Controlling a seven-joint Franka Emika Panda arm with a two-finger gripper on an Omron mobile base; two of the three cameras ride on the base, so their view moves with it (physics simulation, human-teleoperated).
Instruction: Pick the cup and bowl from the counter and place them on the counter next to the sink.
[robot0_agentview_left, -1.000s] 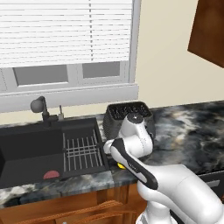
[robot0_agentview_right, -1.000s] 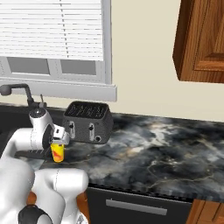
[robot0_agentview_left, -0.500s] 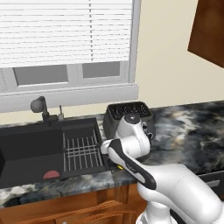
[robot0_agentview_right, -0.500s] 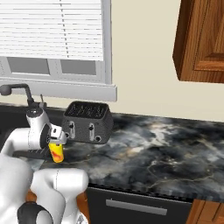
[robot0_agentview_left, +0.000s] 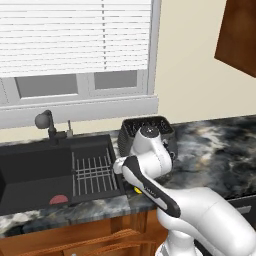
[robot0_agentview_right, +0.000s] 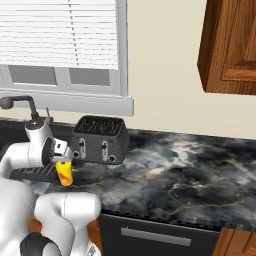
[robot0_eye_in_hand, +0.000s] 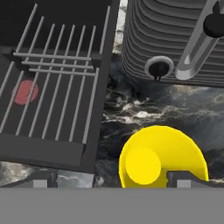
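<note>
Between the sink (robot0_agentview_left: 60, 170) and the black toaster (robot0_agentview_right: 100, 140), the gripper (robot0_agentview_right: 64, 159) hangs low over the counter (robot0_agentview_right: 190, 175) with the cup (robot0_agentview_right: 65, 173) under it. From the hand view the yellow cup (robot0_eye_in_hand: 162, 157) sits under the right fingertip and well to the right of the left one, seen from above with its open mouth up, but I cannot tell if the right finger presses on it or stands a little apart. From the right base view the cup is upright, its red-orange mark faces the camera, and its bottom is at the counter surface or just above; which one is not clear. The sink edge is just left of the cup and the toaster is just beyond it on the right. Inside the sink lies a wire rack (robot0_agentview_left: 95, 172), and a small red thing (robot0_agentview_left: 59, 199) rests on the basin floor at the near left. The faucet (robot0_agentview_left: 47, 125) stands at the far side of the sink.
</note>
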